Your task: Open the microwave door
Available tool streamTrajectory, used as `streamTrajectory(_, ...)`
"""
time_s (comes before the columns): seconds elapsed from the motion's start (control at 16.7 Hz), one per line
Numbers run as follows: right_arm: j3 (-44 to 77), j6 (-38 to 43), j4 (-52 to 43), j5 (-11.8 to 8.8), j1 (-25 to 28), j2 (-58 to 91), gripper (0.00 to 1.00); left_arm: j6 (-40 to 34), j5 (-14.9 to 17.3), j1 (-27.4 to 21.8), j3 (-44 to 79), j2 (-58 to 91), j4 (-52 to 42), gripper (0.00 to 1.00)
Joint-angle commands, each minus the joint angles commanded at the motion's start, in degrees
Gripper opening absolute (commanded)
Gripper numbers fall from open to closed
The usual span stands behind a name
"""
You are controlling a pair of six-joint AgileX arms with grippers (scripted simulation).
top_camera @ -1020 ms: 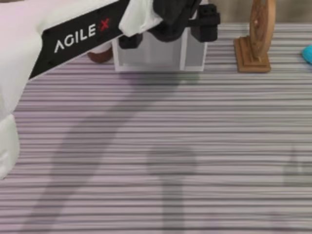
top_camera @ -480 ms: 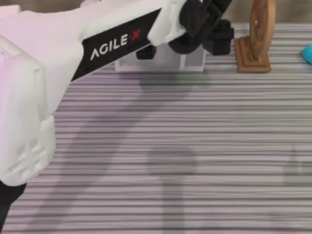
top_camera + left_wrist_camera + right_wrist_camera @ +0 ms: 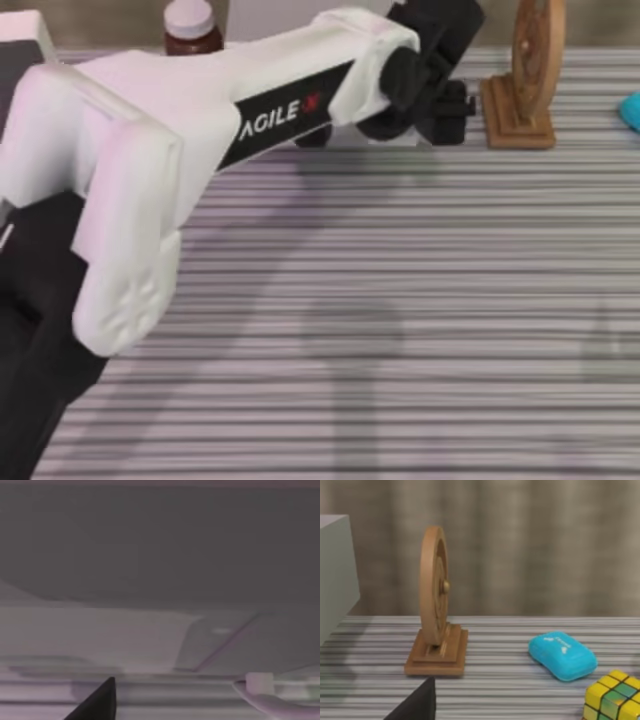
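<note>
Reaching diagonally across the striped worktop [image 3: 400,300] from the near left, the left arm carries its black left claw [image 3: 440,90] to the far edge, right against the microwave [image 3: 290,15], of which only a pale grey strip shows above the arm in the top view. The claw sits at the microwave's front right corner, just left of the wooden wheel ornament [image 3: 525,75]; whether its fingers are spread or pressed together cannot be told. The left wrist view is filled by the grey translucent microwave door [image 3: 160,545] at very close range, with a white frame edge below it. A brown jar with a white lid [image 3: 190,28] stands at the far edge, left of the microwave. The right arm is out of the top view; its wrist view shows the ornament, a turquoise soap-shaped object [image 3: 562,655] and a colour cube [image 3: 612,697].
</note>
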Motion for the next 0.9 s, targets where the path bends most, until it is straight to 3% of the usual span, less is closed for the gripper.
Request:
streamTrajectory(0.24, 0.0, 0.0, 0.0, 0.0, 0.0, 0.0, 1.0, 0.2, 0.1, 0.2, 0.4, 0.5, 0.4, 1.0)
streamTrajectory(0.9, 0.0, 0.0, 0.0, 0.0, 0.0, 0.0, 1.0, 0.2, 0.1, 0.2, 0.4, 0.5, 0.4, 0.17)
